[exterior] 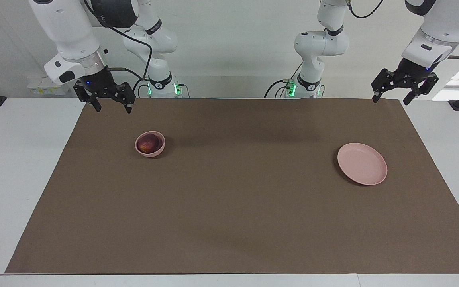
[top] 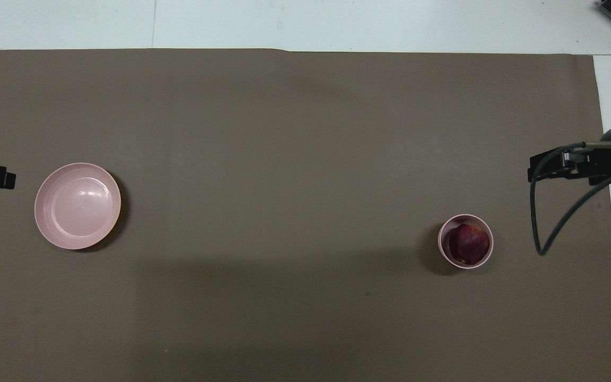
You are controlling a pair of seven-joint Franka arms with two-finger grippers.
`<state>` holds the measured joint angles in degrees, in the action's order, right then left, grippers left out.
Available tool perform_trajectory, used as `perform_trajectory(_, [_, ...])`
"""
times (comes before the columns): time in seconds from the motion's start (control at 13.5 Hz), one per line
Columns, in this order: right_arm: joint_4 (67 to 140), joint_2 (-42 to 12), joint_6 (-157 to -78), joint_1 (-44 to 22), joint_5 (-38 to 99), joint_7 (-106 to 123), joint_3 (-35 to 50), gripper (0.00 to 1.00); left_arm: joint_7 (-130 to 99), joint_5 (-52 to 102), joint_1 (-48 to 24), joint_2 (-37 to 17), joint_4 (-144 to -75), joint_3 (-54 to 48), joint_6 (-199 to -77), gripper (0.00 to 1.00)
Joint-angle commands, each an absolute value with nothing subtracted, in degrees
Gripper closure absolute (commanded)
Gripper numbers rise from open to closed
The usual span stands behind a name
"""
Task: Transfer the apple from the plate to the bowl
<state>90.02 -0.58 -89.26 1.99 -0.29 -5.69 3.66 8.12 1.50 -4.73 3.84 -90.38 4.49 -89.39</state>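
Currently: apple (exterior: pixel 148 144) sits inside the bowl (exterior: pixel 150 152), toward the right arm's end of the worktop (exterior: pixel 229 207). Plate (exterior: pixel 362 164) bare, toward the left arm's end, well apart from the bowl. Right end effector (exterior: pixel 110 103) raised, wide, empty, over the mat's edge by the robots. Left end effector (exterior: pixel 404 92) likewise raised, wide, empty. Judgement: transfer looks complete; best practice now is keeping both arms clear of the bowl.

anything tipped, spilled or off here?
Nothing stands out. The apple sits in the upright bowl, the plate lies flat and bare, and the left gripper and right gripper hang open, holding nothing.
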Motion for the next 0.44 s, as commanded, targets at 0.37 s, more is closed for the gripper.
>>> perform_trajectory(0.37, [91.1,0.6,-87.8,2.2,-0.5,-4.6,3.9,0.0,8.8,0.9,-4.4,4.9,-91.4,4.2,-89.3,0.0])
